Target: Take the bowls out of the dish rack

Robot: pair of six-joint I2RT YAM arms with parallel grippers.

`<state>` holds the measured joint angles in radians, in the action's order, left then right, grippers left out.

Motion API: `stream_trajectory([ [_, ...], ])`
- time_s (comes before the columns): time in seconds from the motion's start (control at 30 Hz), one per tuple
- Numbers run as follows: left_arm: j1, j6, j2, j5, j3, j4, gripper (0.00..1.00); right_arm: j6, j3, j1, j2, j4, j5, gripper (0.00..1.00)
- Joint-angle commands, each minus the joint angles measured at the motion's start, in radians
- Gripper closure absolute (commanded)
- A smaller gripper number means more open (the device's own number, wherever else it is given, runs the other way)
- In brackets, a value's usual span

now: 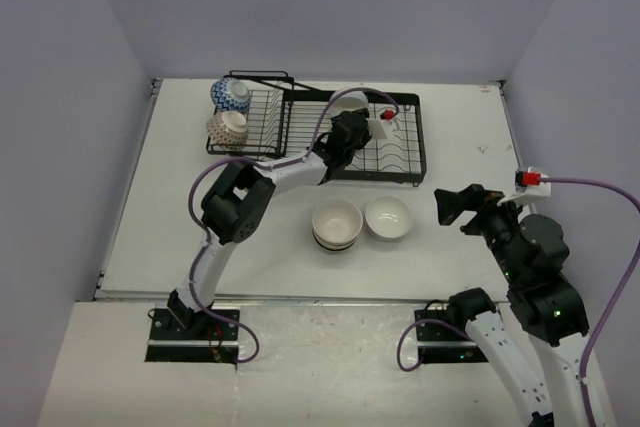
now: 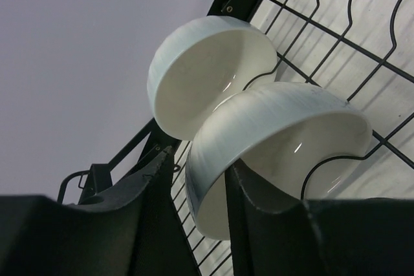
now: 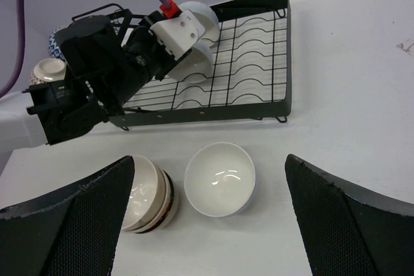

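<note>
In the black dish rack two white bowls stand on edge, one behind the other. My left gripper straddles the nearer bowl's rim, one finger inside against the wall, the other outside with a thin gap showing, and it is closing. From above, the left gripper sits over the rack's middle. A blue-and-white bowl and a cream bowl rest in the rack's smaller left section. My right gripper hovers wide open and empty above the table at the right.
On the table in front of the rack stand a stack of cream bowls with a dark band and a single white bowl; in the right wrist view the white bowl lies between my right fingers, far below them.
</note>
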<state>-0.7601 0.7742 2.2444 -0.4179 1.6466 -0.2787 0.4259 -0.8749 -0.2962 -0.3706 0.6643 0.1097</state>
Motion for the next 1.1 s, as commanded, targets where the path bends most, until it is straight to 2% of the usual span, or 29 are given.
stream_trajectory([
  [0.0, 0.005, 0.03, 0.026, -0.022, 0.012, -0.083, 0.62, -0.022, -0.003, 0.0, 0.005, -0.031, -0.001, 0.01],
  [0.13, 0.005, 0.03, 0.046, -0.019, 0.01, -0.086, 0.71, -0.026, -0.001, 0.0, 0.015, -0.032, 0.007, 0.01],
  [0.2, 0.005, 0.028, 0.06, -0.027, 0.009, -0.096, 0.79, -0.027, 0.001, 0.0, 0.018, -0.032, 0.007, 0.01],
  [0.23, 0.005, 0.028, 0.066, -0.039, 0.01, -0.102, 0.84, -0.027, 0.001, 0.0, 0.019, -0.032, 0.008, 0.01],
  [0.27, 0.005, 0.03, 0.072, -0.044, 0.01, -0.111, 0.95, -0.029, 0.002, 0.0, 0.021, -0.034, 0.008, 0.01],
  [0.3, 0.005, 0.031, 0.083, -0.051, 0.01, -0.119, 1.0, -0.03, 0.004, 0.0, 0.022, -0.035, 0.008, 0.01],
  [0.53, 0.005, 0.051, 0.115, -0.174, 0.007, -0.252, 1.0, -0.035, 0.008, 0.0, 0.027, -0.04, 0.01, 0.01],
  [0.7, 0.005, 0.105, 0.121, -0.237, -0.039, -0.447, 1.0, -0.036, 0.011, 0.0, 0.033, -0.042, 0.007, 0.01],
  [0.83, 0.005, 0.137, 0.123, -0.243, -0.083, -0.62, 1.0, -0.036, 0.016, 0.0, 0.047, -0.048, 0.001, 0.01],
  [1.07, 0.007, 0.166, 0.168, -0.234, -0.131, -0.818, 1.0, -0.038, 0.024, 0.0, 0.071, -0.057, -0.015, 0.01],
])
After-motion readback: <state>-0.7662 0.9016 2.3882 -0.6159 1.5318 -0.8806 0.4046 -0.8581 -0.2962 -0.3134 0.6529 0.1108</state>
